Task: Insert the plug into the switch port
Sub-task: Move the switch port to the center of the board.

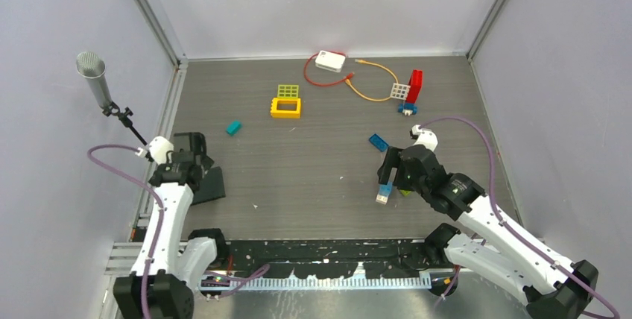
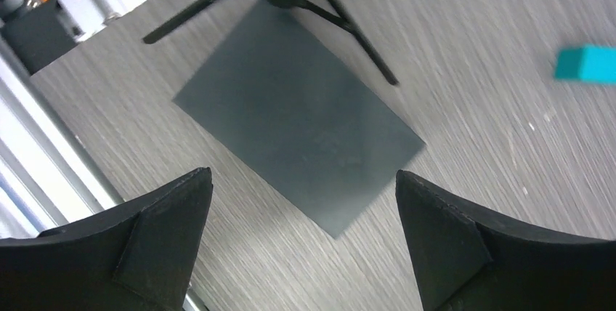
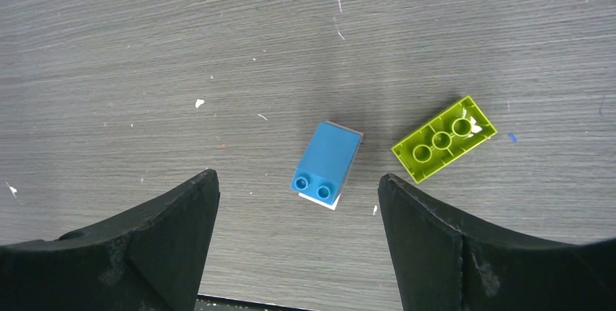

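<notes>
Here: grey wood-grain table (image 1: 313,177), pale walls (image 1: 45,21); left fingers (image 2: 160,238), right fingers (image 3: 163,242) spread wide, empty; switch (image 1: 330,60) far back.

Pale grey-lilac walls (image 1: 320,6) are closing in the table (image 1: 313,162) at nine, twelve and three o'clock, with metal posts (image 1: 153,13) rising at the far corners. Even light is falling on the grey wood-grain top, which is showing white specks. A microphone (image 1: 92,69) is standing at nine o'clock, near a dark mat (image 1: 215,186).
</notes>
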{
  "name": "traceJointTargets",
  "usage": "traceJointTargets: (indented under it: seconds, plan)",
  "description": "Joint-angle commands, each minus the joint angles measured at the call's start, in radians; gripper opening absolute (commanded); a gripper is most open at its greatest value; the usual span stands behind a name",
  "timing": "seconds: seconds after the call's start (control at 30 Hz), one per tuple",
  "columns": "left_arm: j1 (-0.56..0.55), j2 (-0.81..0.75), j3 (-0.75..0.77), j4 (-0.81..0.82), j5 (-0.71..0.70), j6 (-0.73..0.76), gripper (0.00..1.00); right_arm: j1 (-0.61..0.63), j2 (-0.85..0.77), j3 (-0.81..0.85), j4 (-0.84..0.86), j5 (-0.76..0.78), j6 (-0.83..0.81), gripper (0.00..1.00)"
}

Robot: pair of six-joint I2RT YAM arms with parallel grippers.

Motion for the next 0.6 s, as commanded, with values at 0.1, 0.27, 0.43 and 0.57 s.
traceJointTargets:
  seconds: [0.1,0.27,0.43,0.57]
  plan:
    - [0.283,-0.028,-0.130,0.180,0.152,0.030,1.00,0.004,0.005,-0.013,0.062,-0.046,-0.030,0.85]
    - [0.406,-0.032,-0.160,0.254,0.181,0.037,1.00,0.004,0.024,-0.009,0.069,-0.064,-0.040,0.85]
    - [0.513,0.054,-0.147,0.330,0.240,0.081,1.00,0.004,-0.011,-0.020,0.081,-0.071,-0.043,0.84]
    - [0.600,0.142,-0.158,0.402,0.318,0.112,1.00,0.003,-0.002,-0.023,0.084,-0.076,-0.044,0.84]
